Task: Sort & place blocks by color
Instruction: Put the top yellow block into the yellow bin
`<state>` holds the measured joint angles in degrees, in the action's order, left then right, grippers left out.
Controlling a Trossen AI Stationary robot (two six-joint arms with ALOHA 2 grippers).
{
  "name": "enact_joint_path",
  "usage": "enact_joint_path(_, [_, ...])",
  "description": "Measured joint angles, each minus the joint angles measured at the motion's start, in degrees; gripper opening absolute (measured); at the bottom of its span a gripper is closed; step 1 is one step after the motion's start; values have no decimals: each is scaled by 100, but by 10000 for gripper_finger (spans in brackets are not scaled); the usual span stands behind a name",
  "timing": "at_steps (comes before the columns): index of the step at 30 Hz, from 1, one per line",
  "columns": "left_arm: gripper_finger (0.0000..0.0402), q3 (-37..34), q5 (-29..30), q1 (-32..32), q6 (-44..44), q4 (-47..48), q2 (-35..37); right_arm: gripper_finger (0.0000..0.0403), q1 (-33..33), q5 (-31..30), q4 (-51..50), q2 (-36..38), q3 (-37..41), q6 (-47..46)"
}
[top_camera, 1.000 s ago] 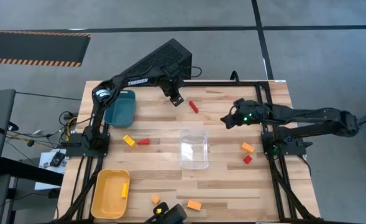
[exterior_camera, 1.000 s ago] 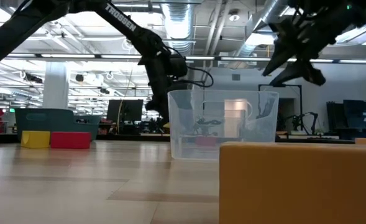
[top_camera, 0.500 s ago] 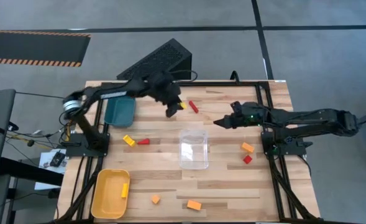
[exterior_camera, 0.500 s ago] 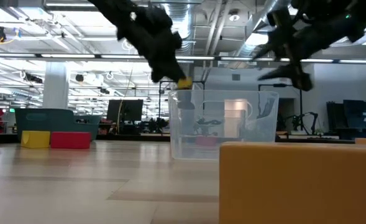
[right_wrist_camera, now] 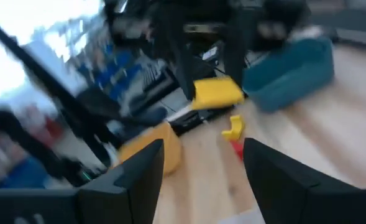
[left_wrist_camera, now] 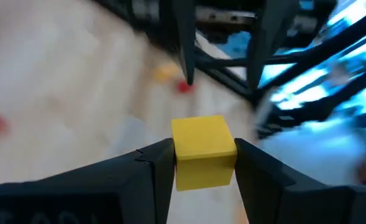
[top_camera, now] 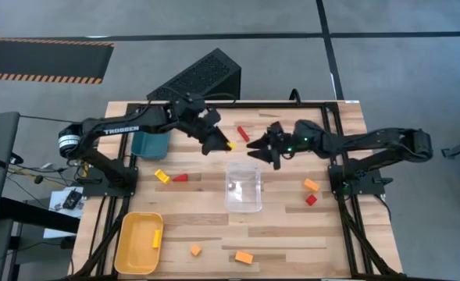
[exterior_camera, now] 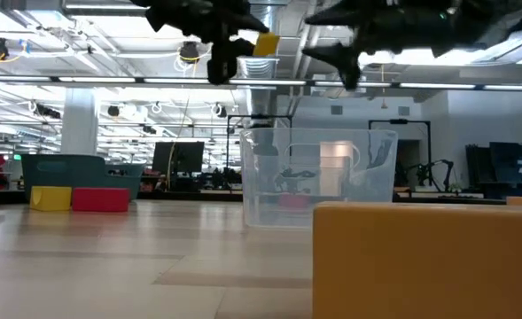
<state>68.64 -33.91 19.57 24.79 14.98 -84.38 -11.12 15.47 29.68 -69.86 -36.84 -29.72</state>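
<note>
My left gripper [top_camera: 223,145] hangs in the air just beyond the far side of the clear plastic box [top_camera: 244,187] and is shut on a yellow cube [left_wrist_camera: 203,146]. The cube also shows high up in the low view [exterior_camera: 266,44]. My right gripper [top_camera: 255,150] is open, at about the same height [exterior_camera: 338,55], a short way to the cube's right and facing it. A red block [top_camera: 244,133] lies on the table behind them. Other blocks lie flat on the wood: yellow [top_camera: 162,176], red [top_camera: 180,178], orange [top_camera: 312,185], red [top_camera: 311,200], orange [top_camera: 195,250] and orange [top_camera: 244,256]. My left gripper pinches the yellow cube by two opposite side faces [left_wrist_camera: 178,149], one finger [left_wrist_camera: 161,167] on each side. The cube sits at the fingers' free ends and sticks out past them. It is lifted well clear of the table, above the clear box's rim height.
The teal tray [top_camera: 151,140] sits at the far left, and the yellow tray [top_camera: 138,242] at the near left holds one yellow bar [top_camera: 157,238]. A black ridged case [top_camera: 202,74] lies at the far edge. An orange block [exterior_camera: 429,261] stands close in front of the low camera.
My left gripper has risen from table height near the red block, carrying the yellow cube up and toward the near edge, over the box's far side. My right gripper has moved toward the table's left, closing on the left gripper and cube, and stays open.
</note>
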Motion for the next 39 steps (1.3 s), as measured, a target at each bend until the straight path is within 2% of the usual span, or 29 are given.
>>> enact_joint_path(5, [126, 0, -802, -133, 1412, -448, 0, 234, 372, -60, -748, -314, -727, 2714])
enact_joint_path(9, [127, 2, -1135, -124, 2164, -1035, -2, 233, 498, -211, -1013, -460, -1042, 3696])
enact_joint_path(16, [127, 2, -1501, -158, 2438, -1214, -2, 233, 459, -364, -1019, -396, -1223, 4121])
enact_joint_path(20, [127, 2, -1518, -239, 2553, -1225, -2, 233, 518, -361, -993, -389, -1353, 4237])
enact_joint_path(30, [128, 2, -902, -304, 2975, -1573, -4, 229, 747, -333, -946, -400, -1390, 4678])
enact_joint_path(39, [128, 2, -538, -436, 3282, -1897, -4, 187, 803, -361, -636, -400, -1390, 4677])
